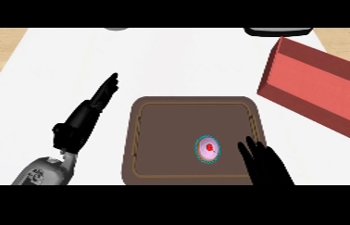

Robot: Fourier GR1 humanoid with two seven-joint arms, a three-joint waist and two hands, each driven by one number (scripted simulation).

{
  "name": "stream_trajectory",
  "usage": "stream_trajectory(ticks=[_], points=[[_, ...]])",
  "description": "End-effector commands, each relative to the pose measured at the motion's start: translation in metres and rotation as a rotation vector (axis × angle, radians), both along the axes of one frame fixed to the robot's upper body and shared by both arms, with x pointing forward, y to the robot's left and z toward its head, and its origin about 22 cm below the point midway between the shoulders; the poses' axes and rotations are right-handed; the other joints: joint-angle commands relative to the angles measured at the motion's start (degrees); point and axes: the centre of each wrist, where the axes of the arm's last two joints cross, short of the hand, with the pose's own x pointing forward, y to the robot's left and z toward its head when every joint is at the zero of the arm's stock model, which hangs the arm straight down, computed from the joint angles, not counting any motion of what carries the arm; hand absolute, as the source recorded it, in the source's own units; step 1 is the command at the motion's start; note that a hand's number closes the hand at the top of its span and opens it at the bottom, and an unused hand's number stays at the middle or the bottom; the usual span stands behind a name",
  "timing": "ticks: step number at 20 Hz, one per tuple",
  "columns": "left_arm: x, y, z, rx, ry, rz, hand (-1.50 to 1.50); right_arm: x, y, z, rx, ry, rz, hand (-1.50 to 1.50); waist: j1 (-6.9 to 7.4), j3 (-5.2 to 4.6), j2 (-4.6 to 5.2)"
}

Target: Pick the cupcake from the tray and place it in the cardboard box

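A small cupcake (209, 149) with pink icing, a red dot on top and a teal wrapper stands on the brown tray (171, 115), toward its right side. My right hand (268, 166) rises from the lower edge just right of the cupcake, fingers straight and open, a small gap apart from it. A reddish cardboard box (311, 83) lies at the right, beyond the tray's far right corner. Left of the tray, my left hand (89, 113) rests open above the white counter, fingers pointing away.
A dark object (279, 31) sits at the counter's far right edge and a grey one (116, 28) at the far edge, both cut off. Wooden floor shows past the counter's left and right corners.
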Motion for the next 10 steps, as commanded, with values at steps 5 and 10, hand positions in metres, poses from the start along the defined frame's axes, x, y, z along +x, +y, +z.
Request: stream_trajectory(ticks=[5, 10], points=[[0.015, -0.019, -0.002, -0.014, -0.013, -0.034, 0.0, -0.005, 0.056, 0.052, 0.008, 0.095, -0.093, -1.5, 1.87, 0.34, 0.48], [0.013, -0.018, -0.005, -0.002, -0.018, -0.048, 0.0, 0.02, 0.079, 0.023, 0.004, 0.123, -0.106, -1.5, 2.07, 0.43, 0.43]])
